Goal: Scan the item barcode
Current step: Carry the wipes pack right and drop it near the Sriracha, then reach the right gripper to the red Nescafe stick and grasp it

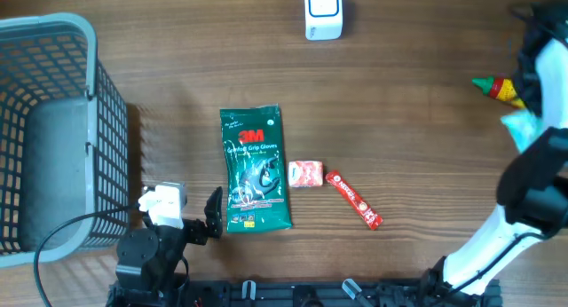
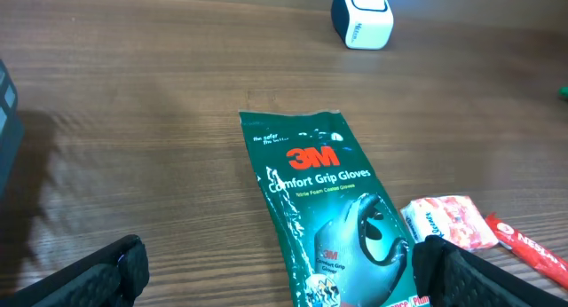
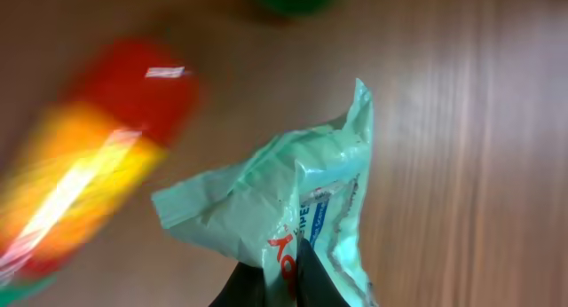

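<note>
pale green packet [image 3: 297,196] pinched in right gripper [image 3: 295,258].

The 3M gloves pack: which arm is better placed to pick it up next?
Left. The left gripper is open and faces the gloves pack closely; the right gripper is far away, shut on a pale green packet.

Green glove pack [image 1: 256,169]; pale mint packet [image 3: 284,209]

A crumpled pale-green packet [image 3: 266,192] hangs pinched in the right hand [image 3: 284,276], far right. The white scanner [image 1: 323,12] sits far centre.
</note>
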{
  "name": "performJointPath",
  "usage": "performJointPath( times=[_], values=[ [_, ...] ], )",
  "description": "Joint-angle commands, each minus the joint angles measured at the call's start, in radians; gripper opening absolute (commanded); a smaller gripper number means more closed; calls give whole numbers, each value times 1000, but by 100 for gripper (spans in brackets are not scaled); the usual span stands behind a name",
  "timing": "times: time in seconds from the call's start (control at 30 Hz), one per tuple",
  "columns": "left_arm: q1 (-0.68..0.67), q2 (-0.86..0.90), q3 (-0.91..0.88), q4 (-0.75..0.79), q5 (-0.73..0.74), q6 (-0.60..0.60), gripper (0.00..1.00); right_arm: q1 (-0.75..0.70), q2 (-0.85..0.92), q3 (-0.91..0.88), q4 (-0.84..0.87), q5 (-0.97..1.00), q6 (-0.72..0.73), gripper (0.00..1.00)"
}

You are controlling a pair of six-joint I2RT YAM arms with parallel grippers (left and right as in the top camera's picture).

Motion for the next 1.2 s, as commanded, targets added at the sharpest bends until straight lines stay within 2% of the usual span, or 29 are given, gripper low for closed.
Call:
performJointPath(
  times=[0.0,0.07,0.1,0.13,0.17,0.23,0.27,0.4,0.67,0.73,0.77,0.8,0.87,0.93,1.03,1.1,1.17],
  values=[
    [-2,-6,-1,3,15,19,100,-74,9,-75,39,16,112,4],
    [-2,-6,-1,3,15,19,100,-114,6,-76,66,8,105,4],
    [-2,-6,-1,3,15,19,100,-133,0,-64,77,-18,102,9],
    [-2,-6,-1,3,15,19,100,-150,-10,-39,76,-74,80,43],
    [-2,-6,-1,3,15,19,100,-161,-21,-16,76,-137,43,64],
    [-2,-6,-1,3,15,19,100,-177,-48,47,74,-281,-59,97],
    [-2,-6,-1,3,15,19,100,-178,-69,82,71,-356,-126,100],
    [-2,-6,-1,3,15,19,100,-117,-231,119,-18,-418,-185,100],
    [-2,-6,-1,3,15,19,100,192,-635,119,-135,-454,-303,100],
    [-2,-6,-1,3,15,19,100,285,-697,102,-157,-511,-401,100],
    [-2,-6,-1,3,15,19,100,357,-729,70,-164,-588,-530,100],
    [-2,-6,-1,3,15,19,100,422,-747,30,-174,-655,-599,100],
    [-2,-6,-1,3,15,19,100,541,-756,-74,-168,-743,-643,100],
    [-2,-6,-1,3,15,19,100,668,-745,-230,-101,-735,-642,100],
    [-2,-6,-1,3,15,19,100,796,-706,-449,26,-672,-480,91],
    [-2,-6,-1,3,15,19,100,861,-646,-570,116,-637,-413,75],
    [-2,-6,-1,3,15,19,100,895,-600,-615,142,-636,-413,70]
  ],
)
